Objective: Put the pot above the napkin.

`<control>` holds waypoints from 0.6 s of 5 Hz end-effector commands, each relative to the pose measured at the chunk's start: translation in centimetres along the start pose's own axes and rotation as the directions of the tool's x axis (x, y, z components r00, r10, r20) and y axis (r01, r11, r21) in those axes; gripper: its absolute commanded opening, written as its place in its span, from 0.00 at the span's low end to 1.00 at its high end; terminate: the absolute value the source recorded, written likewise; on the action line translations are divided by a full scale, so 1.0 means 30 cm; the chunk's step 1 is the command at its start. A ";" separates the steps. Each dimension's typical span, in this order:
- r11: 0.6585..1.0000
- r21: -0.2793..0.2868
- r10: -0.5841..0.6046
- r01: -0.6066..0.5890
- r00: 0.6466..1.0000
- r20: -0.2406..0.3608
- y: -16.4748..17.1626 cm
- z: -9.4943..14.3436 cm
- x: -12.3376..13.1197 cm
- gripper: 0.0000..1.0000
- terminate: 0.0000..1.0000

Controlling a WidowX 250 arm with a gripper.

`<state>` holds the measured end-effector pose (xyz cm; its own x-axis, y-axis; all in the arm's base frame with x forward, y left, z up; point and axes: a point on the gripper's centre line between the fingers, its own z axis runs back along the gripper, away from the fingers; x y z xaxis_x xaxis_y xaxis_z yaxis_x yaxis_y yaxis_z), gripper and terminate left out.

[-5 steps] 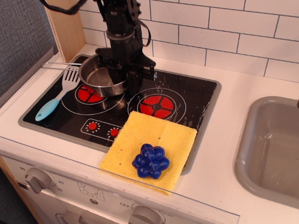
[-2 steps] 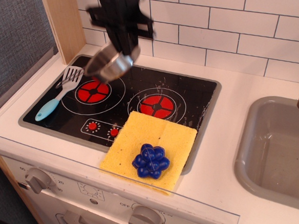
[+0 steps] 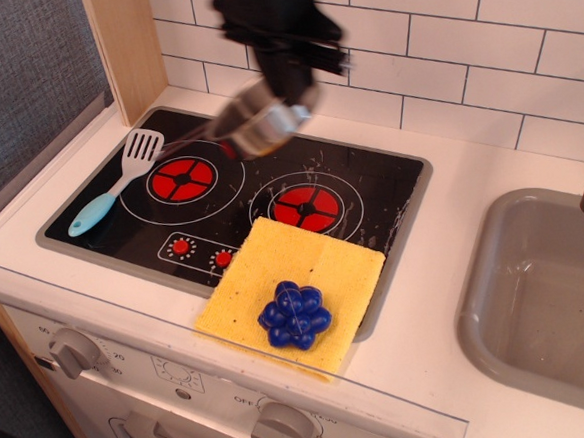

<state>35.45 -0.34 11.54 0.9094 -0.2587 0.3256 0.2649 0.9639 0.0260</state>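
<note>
One pot [image 3: 259, 128] is in view: small, round, shiny metal, held in the air over the far middle of the stovetop [image 3: 370, 188], tilted and motion-blurred. Its interior cannot be seen, so contents cannot be told. A thin wire handle runs out from it to the left. The gripper [image 3: 285, 87], black and blurred, comes down from the top of the frame and meets the pot at its far right rim; the fingers appear clamped on that rim, though the blur hides the exact contact.

One grey sink basin [image 3: 496, 265] sits at the right edge of the counter. Nothing shows in the visible part of it.

One napkin [image 3: 315, 262], flat, yellow and square, lies at the near edge of the stovetop, its near corner overhanging onto the white counter. One cluster of blue toy grapes [image 3: 295, 314] rests on its near half. The pot is well apart from the napkin, to the far left of it and above the burners.

One spatula [image 3: 114, 183] with a light blue handle and a silver slotted head lies on the left of the stovetop. Two large red burner rings [image 3: 182, 176] are printed on the black surface, with two small red dials nearer the front.
</note>
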 end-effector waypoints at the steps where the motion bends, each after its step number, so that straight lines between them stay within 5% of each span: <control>1: 0.991 0.048 -0.129 0.129 0.992 -0.006 -0.139 -0.045 0.088 0.00 0.00; 3: 0.983 0.050 -0.167 0.174 0.979 -0.115 -0.179 -0.184 0.008 0.00 0.00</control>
<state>36.10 -6.08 5.00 0.8943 -0.4134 0.1712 0.3984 0.9099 0.1157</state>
